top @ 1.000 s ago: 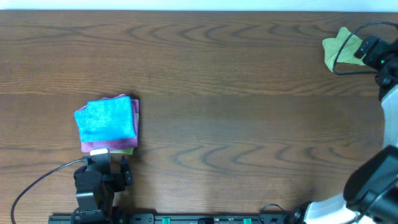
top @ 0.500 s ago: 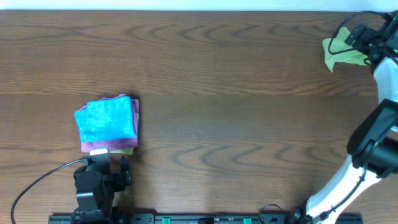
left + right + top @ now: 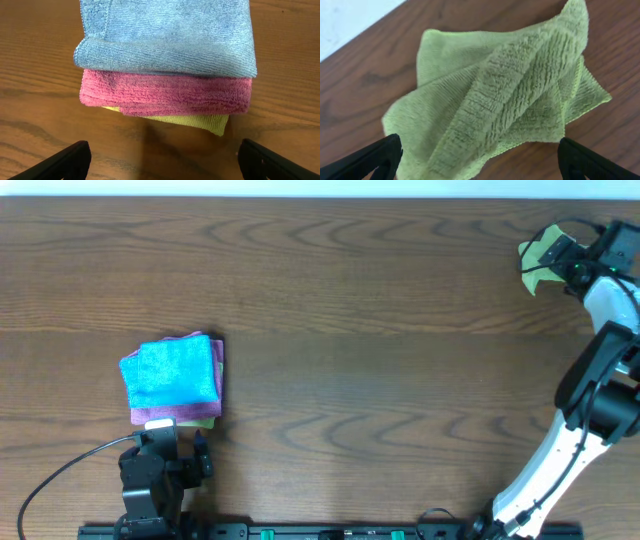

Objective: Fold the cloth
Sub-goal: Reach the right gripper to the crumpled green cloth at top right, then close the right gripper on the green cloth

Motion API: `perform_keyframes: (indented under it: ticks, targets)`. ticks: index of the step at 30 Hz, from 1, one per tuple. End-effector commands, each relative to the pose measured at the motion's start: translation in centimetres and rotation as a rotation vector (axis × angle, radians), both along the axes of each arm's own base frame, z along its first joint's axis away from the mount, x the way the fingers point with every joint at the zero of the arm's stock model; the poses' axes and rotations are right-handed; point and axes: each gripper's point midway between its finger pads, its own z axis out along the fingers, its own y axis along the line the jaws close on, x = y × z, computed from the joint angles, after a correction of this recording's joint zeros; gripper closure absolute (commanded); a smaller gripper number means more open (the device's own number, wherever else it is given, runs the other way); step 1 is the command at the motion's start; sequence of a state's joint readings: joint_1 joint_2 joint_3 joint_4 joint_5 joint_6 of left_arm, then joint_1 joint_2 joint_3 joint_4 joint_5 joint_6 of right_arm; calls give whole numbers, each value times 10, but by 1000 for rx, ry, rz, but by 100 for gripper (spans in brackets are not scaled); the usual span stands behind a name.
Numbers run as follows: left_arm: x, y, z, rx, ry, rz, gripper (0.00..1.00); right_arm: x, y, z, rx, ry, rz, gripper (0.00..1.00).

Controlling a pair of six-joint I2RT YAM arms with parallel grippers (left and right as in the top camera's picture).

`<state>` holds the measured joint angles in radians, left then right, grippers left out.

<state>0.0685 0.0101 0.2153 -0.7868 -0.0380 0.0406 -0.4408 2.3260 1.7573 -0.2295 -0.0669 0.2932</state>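
A crumpled light-green cloth [image 3: 541,252] lies at the far right corner of the wooden table; in the right wrist view [image 3: 495,95] it fills the frame, bunched into ridges. My right gripper [image 3: 480,162] is open just over its near edge, a finger on either side, holding nothing. A stack of folded cloths, blue [image 3: 170,372] on pink on yellow-green, sits at the near left; it also shows in the left wrist view [image 3: 165,45]. My left gripper [image 3: 162,162] is open and empty just in front of that stack.
The table's far edge [image 3: 320,198] runs close behind the green cloth, with a white surface beyond. A black cable [image 3: 60,470] loops beside the left arm's base. The right arm [image 3: 590,380] stretches along the table's right side.
My right gripper has swung from right of the green cloth to directly over it. The left arm and the folded stack have not moved.
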Motion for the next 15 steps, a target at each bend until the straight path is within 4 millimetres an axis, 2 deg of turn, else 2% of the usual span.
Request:
perform_keyframes:
  ticks: [1, 8, 12, 14, 15]
  targets:
    - [-7, 2, -19, -4, 61, 21, 5, 9, 7, -5, 9, -10, -9, 1]
    - [-7, 2, -19, -4, 61, 21, 5, 16, 6, -18, 2, -27, -4, 2]
    - [-7, 2, -19, -4, 61, 21, 5, 16, 6, -32, 11, -18, -10, 4]
    - [-7, 2, -19, -4, 61, 21, 5, 16, 7, -36, 14, -12, -10, 12]
    - [-7, 2, -19, -4, 61, 21, 5, 16, 7, -37, 14, -10, -10, 21]
